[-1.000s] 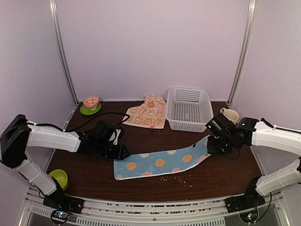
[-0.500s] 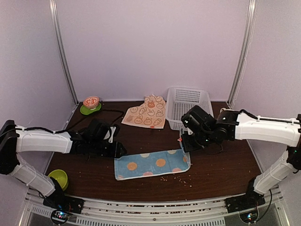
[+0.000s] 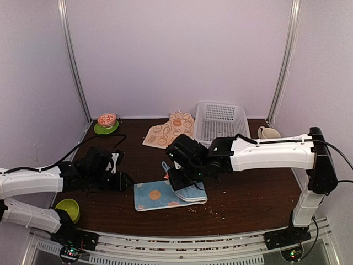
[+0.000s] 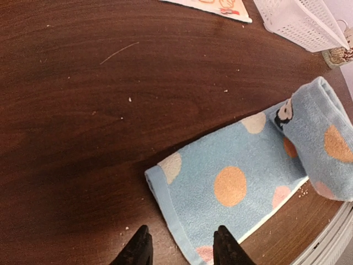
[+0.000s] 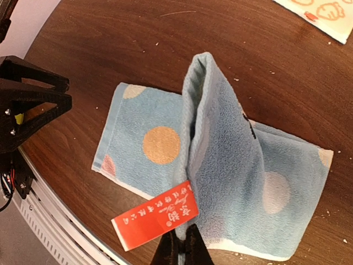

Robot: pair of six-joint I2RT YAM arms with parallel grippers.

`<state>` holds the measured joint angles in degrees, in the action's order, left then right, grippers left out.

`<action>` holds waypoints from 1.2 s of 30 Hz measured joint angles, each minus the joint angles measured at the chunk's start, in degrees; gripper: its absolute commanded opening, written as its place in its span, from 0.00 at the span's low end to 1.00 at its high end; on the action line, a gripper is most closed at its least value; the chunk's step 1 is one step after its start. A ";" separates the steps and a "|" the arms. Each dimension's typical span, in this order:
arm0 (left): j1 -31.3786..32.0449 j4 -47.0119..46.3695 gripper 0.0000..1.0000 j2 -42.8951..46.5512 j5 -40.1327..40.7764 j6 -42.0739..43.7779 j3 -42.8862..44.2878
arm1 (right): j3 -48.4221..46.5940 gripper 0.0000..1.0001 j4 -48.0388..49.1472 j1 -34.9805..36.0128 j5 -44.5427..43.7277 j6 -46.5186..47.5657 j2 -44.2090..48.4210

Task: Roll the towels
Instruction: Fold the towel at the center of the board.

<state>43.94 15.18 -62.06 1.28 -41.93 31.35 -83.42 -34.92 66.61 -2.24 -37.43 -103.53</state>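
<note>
**Blue towel half folded over, right claw pinching its edge**

The light blue towel (image 3: 156,196) (image 4: 230,186) (image 5: 148,138) lay on the table (image 3: 248,193) on the near side of the white basket (image 3: 220,105) (image 4: 298,25) and somewhat to its left. The towel end closer to the basket was lifted and doubled back over the flat part, forming a raised fold. The end farther from the basket lay flat, its peach circles facing up.

The right gripper (image 3: 180,180) (image 5: 180,244) had its fingers pressed together on the raised edge of that towel, right beside a red label (image 5: 157,218) sewn to the hem.

The left gripper (image 3: 124,181) (image 4: 180,249) was farther left of the basket than the towel, at the towel's flat end. Its two fingers stood apart with nothing between them; one fingertip was above the towel's corner, the other above bare wood. They did not touch the cloth.

The cream towel (image 3: 172,132) (image 4: 212,5) (image 5: 325,14) with orange rabbit prints lay spread out, unrolled, just beside the basket's left wall. A mug (image 3: 267,133) sat just right of the basket. Well to the basket's left, a small bowl sat on a green saucer (image 3: 106,129).
</note>
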 measured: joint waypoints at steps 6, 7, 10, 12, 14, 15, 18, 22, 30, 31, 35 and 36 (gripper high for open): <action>0.00 2.10 0.39 3.52 1.88 -1.05 -1.95 | -2.12 0.00 0.63 1.53 1.01 -0.07 -3.78; 0.00 2.51 0.39 3.78 2.14 -1.09 -2.01 | -2.56 0.00 0.66 1.66 1.05 -0.07 -4.39; 0.00 2.97 0.39 4.26 2.84 -1.29 -2.03 | -3.58 0.00 0.96 1.88 1.29 -0.28 -6.03; 0.00 2.97 0.39 4.48 3.13 -1.38 -2.05 | -4.42 0.00 1.01 2.01 1.38 -0.37 -7.10; 0.00 2.99 0.39 4.59 3.45 -1.53 -2.16 | -5.53 0.00 1.05 2.14 1.38 -0.50 -8.20; 0.00 3.02 0.39 4.66 3.61 -1.60 -2.32 | -6.49 0.00 0.96 2.21 1.36 -0.55 -9.01; 0.00 3.08 0.39 5.07 3.93 -1.97 -2.99 | -8.26 0.00 0.76 2.40 1.11 -1.31 -10.62; 0.00 3.41 0.39 5.18 4.11 -2.38 -3.56 | -9.44 0.00 0.55 2.51 0.70 -2.23 -11.87; 0.00 4.28 0.39 5.18 4.15 -2.58 -3.85 | -11.82 0.00 -0.22 3.17 0.66 -3.06 -14.03; 0.00 4.28 0.39 5.18 4.17 -2.58 -3.85 | -12.13 0.00 -0.26 3.41 0.66 -3.06 -14.05; 0.00 4.33 0.39 5.18 4.28 -2.58 -3.85 | -13.46 0.00 -0.48 4.09 0.61 -3.02 -14.03; 0.00 4.33 0.39 5.18 4.31 -2.58 -3.85 | -13.90 0.00 -0.55 4.20 0.61 -3.02 -14.05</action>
<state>43.94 19.51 -56.88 5.58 -44.51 27.51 -97.32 -35.46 70.81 -1.63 -40.45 -117.58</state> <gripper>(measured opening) 0.395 0.043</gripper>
